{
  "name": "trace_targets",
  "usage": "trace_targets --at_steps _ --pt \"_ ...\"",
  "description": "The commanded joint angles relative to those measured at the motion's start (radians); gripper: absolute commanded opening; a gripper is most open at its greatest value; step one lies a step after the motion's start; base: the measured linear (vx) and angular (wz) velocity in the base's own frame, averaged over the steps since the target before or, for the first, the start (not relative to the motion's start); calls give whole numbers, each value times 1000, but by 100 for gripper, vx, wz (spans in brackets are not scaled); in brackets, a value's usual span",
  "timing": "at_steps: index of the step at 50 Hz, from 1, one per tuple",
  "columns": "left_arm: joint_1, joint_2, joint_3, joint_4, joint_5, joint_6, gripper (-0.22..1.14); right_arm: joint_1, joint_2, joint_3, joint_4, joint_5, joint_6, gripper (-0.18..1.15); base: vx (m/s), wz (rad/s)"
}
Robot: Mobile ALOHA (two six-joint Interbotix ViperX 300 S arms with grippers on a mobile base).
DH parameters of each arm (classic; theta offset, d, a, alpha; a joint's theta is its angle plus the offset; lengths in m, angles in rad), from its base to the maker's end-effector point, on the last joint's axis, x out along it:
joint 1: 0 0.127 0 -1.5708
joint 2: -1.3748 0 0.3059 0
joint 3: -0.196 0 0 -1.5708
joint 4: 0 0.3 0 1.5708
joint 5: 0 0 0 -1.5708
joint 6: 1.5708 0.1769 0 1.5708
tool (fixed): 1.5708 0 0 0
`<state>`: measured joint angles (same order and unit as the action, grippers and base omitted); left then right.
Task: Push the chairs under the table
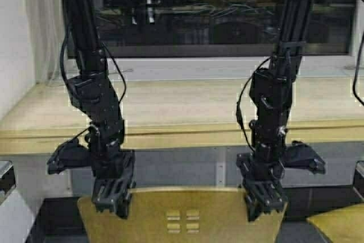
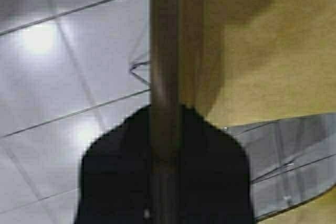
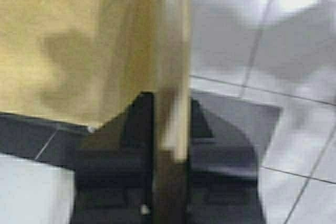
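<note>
One long desk (image 1: 182, 112) is spanning the view. Two chairs are showing: one chair (image 1: 182, 217) is standing just before the desk, a second chair (image 1: 341, 223) beside it. The left gripper (image 1: 114, 196) and right gripper (image 1: 263, 200) are each clenching the first chair's top edge.

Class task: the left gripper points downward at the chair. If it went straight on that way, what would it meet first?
The left gripper already straddles the chair back's top edge, so it would likely bottom out on that edge; depth is uncertain.
</note>
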<state>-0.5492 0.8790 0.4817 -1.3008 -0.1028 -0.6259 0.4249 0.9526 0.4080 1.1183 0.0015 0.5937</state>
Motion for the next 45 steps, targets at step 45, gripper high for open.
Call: trace_targets --at_steps 45 --pt "67 15 -84 80 -29 15 3 -2 52 -137 -44 28 -52 5 20 5"
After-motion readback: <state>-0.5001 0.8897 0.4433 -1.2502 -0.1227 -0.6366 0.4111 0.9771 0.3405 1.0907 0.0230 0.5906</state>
